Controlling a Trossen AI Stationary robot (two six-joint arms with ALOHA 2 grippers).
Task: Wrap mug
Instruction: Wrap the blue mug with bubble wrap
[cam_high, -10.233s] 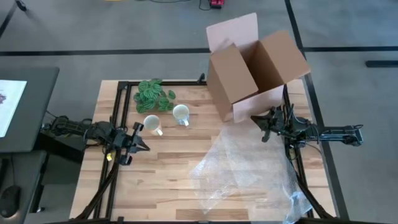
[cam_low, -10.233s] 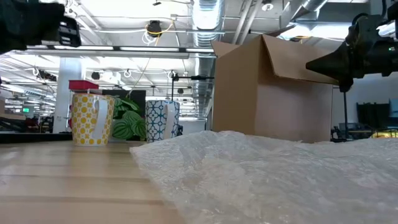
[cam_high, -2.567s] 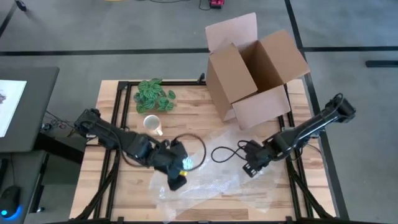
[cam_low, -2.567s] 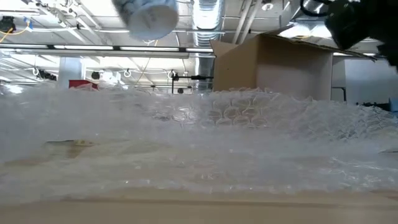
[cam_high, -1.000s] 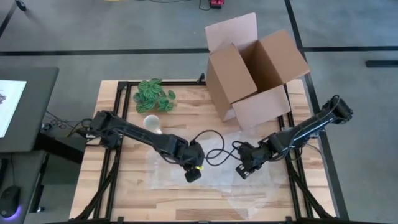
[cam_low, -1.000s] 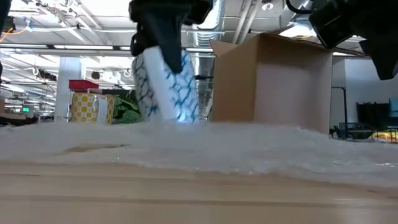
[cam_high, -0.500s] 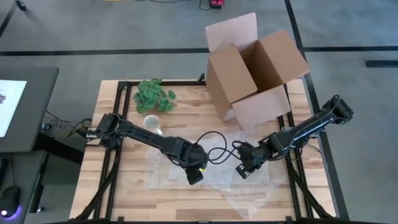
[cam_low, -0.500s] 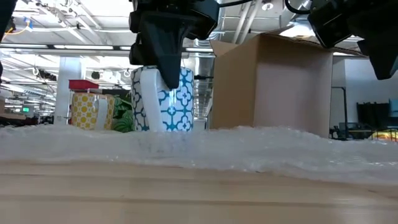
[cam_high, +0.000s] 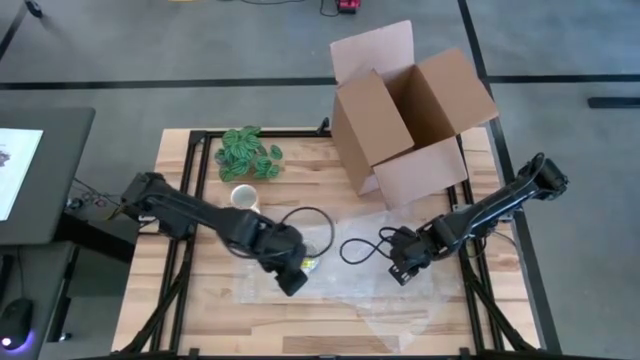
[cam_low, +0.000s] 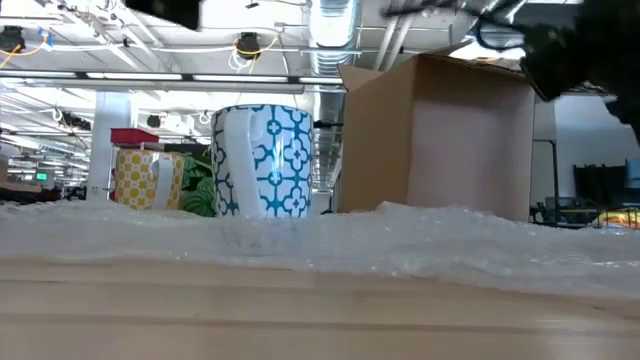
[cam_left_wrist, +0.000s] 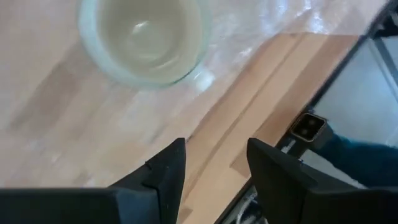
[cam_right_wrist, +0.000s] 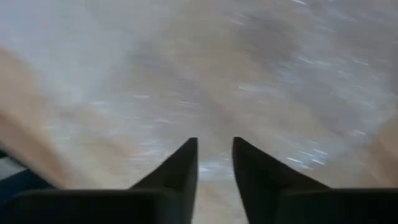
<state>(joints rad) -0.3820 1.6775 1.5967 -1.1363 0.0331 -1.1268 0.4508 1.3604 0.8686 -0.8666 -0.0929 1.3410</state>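
Note:
The blue-and-white patterned mug (cam_low: 262, 160) stands upright with its base on the bubble wrap (cam_low: 400, 240), handle toward the left in the low view. In the left wrist view its open mouth (cam_left_wrist: 143, 40) shows from above. My left gripper (cam_high: 295, 282) (cam_left_wrist: 214, 168) hovers open just beside and above the mug, touching nothing. My right gripper (cam_high: 400, 268) (cam_right_wrist: 215, 158) hangs above the wrap's right part (cam_high: 340, 290), its fingers a narrow gap apart with nothing between them.
A yellow-dotted mug (cam_high: 243, 197) (cam_low: 140, 190) and a green plant (cam_high: 245, 155) stand at the far left. An open cardboard box (cam_high: 410, 110) (cam_low: 440, 140) sits at the far right. Black cable loops (cam_high: 360, 245) lie over the wrap between the arms.
My left gripper has brought the tilted blue mug upright onto the bubble wrap, let go of it, and drawn back to just beside and above it. The mug now stands alone.

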